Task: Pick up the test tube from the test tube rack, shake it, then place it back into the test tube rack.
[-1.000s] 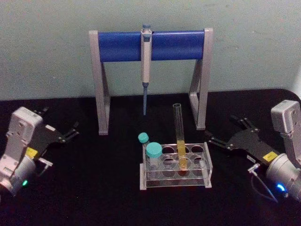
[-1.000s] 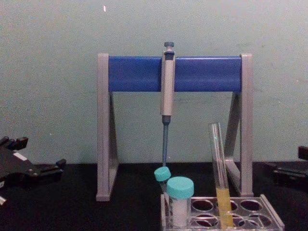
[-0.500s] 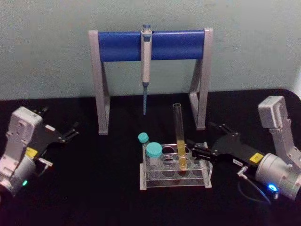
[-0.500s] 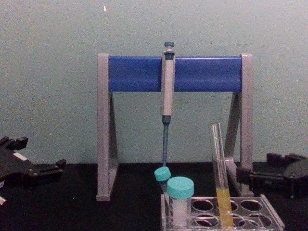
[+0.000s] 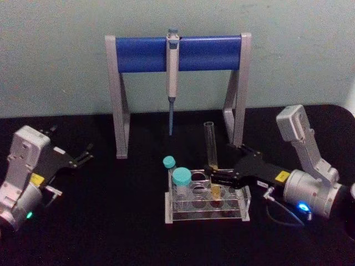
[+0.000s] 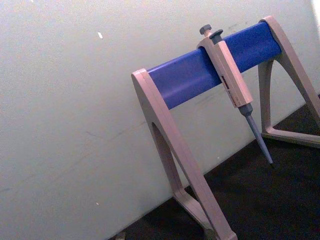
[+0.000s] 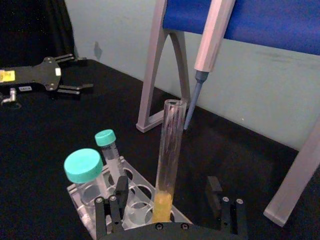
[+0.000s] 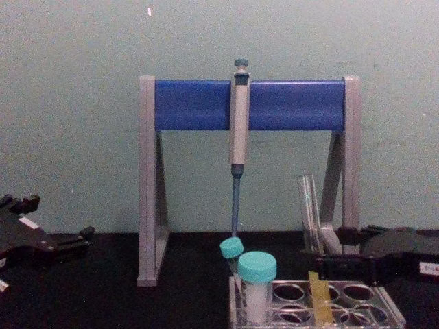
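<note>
Reaching in from the table's right edge, my right gripper (image 5: 214,179) has crossed the black top and is now at the test tube rack (image 5: 205,218), where half a second ago its tips were only arriving at the rack's right end and a second ago it was well apart from it. Its jaws are spread wide and straddle the test tube (image 7: 169,145) low on the glass, about level with the top of the yellow liquid. In the right wrist view one of the fingers (image 7: 119,192) stands on each side of the tube with a gap showing, so I judge there is no contact yet, though from the chest the dark fingers cover the glass and I cannot be sure.

That means the approach is still under way and the grasp is the next step — close on the tube, then lift it straight up out of its hole.

Otherwise little differs. The tube stands in the same hole toward the rack's right half, leaning slightly, and the rack has not shifted from the middle of the table near its front edge. The teal-capped tubes (image 5: 181,177) at the rack's left end are untouched. My left gripper (image 5: 84,155) stays parked near the left edge, fingers apart and holding nothing.
</note>
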